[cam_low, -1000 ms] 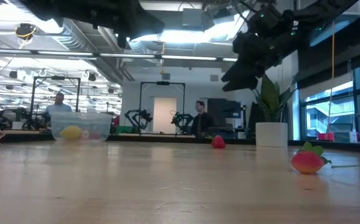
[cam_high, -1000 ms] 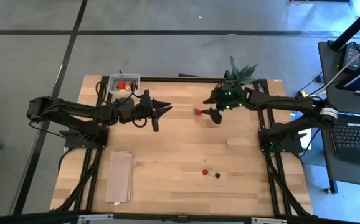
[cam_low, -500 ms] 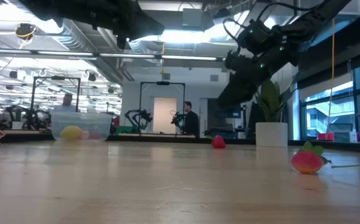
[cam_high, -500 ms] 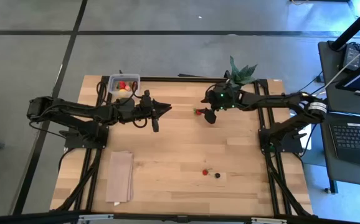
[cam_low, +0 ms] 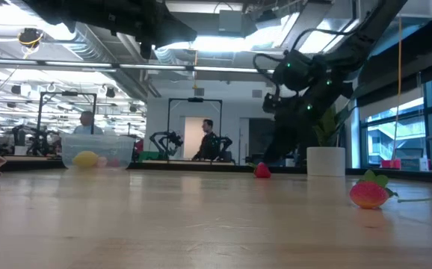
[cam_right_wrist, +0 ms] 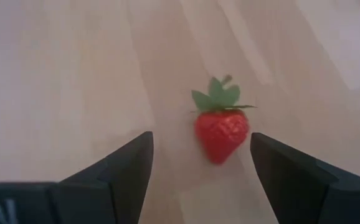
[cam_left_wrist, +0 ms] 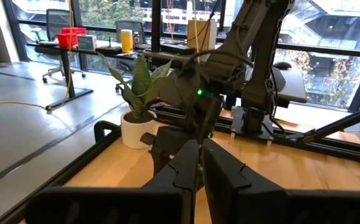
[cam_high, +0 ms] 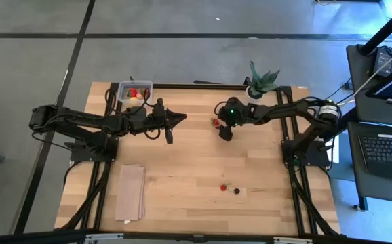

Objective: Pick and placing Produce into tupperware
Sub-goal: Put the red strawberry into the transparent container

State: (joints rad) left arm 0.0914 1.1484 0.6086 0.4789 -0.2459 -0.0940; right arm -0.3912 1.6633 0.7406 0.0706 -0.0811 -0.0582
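At the far left edge of the wooden counter, the clear tupperware sits with red and yellow produce already inside; in the low view a yellow piece shows through its wall. A flat tan cloth lies near the front left corner. Just right of the tupperware, the left pincer hangs above the counter with its fingers pressed together and nothing between them, well clear of any fruit. Toward the counter's middle, the right pincer is lowered over a red strawberry; its wrist view shows the two fingers spread wide on either side of that strawberry, which lies on the wood with its green leaves pointing away, not yet gripped. Nearer the front of the counter, a second small red piece and a dark berry lie side by side. At the far right edge stands a spiky green plant in a white pot.
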